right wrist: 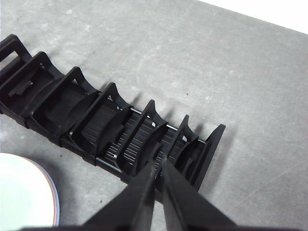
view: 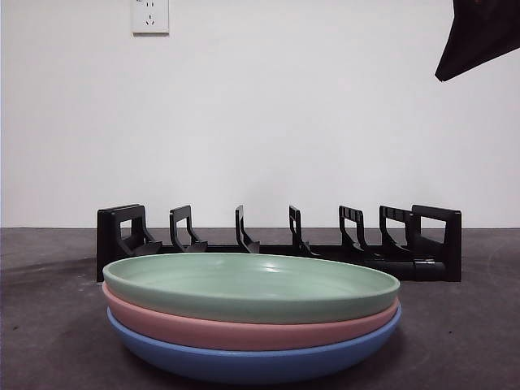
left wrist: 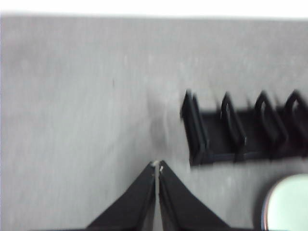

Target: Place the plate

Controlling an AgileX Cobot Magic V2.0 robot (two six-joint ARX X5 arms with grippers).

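Green plate (view: 252, 286) atop pink (view: 244, 329) and blue plates (view: 252, 361), black rack (view: 280, 244) behind, both claws (left wrist: 157, 166) (right wrist: 158, 162) seemingly closed, empty.

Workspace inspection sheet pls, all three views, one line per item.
Surface: dark grey table, matte, bare where visible.
Job's things: three stacked plates, green plate on top, pink plate in the middle, blue plate at the bottom; black plate rack behind the stack, all slots unfilled.
Clutter: nothing seen.
Grippers: left gripper shut, holding nothing, above bare table beside one end of the rack; right gripper shut, holding nothing, above the other end of the rack. One dark arm tip shows at the front view's top corner.
Cables: nothing seen.
Surroundings: white wall with a wall socket.
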